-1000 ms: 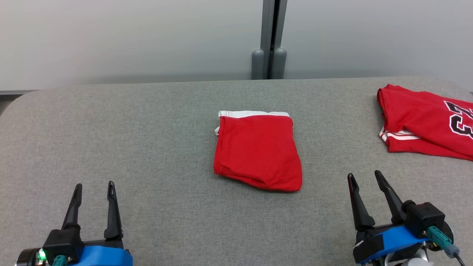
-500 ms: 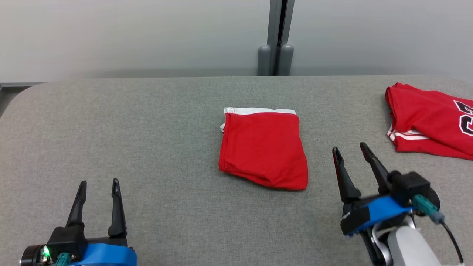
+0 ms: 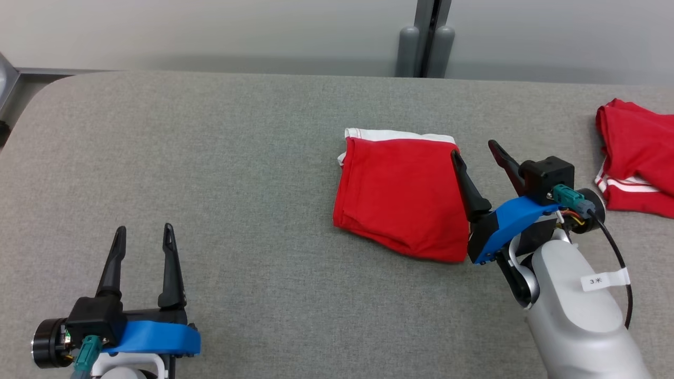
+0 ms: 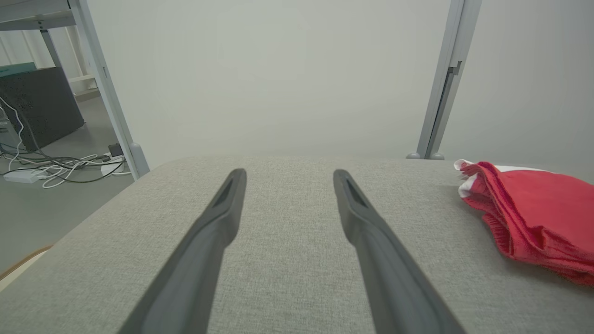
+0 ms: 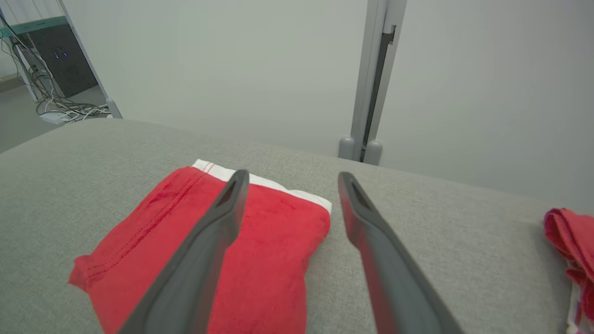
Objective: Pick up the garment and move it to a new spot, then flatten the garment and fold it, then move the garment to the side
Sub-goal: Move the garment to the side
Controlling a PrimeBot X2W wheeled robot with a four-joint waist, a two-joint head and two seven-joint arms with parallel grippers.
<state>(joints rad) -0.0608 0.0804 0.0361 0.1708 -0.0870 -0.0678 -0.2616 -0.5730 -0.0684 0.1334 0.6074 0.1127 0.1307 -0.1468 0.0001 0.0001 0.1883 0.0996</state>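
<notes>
Folded red garment [image 3: 400,197] on grey bench [image 3: 237,158]: we hold our right pincer [image 3: 474,148] wide astride its right edge, seemingly to grip it; left pincer [image 3: 145,229] wide, idle.

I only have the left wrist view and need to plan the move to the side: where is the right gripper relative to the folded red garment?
Observer: The right gripper is open at the folded garment's right edge, one finger over the red cloth and one over the table.
Operator: Is it touching the cloth?
Observer: I cannot tell. In the right wrist view the fingers appear to be above it.
Operator: Anything else on that side?
Observer: A second red garment lies at the table's far right.
</notes>
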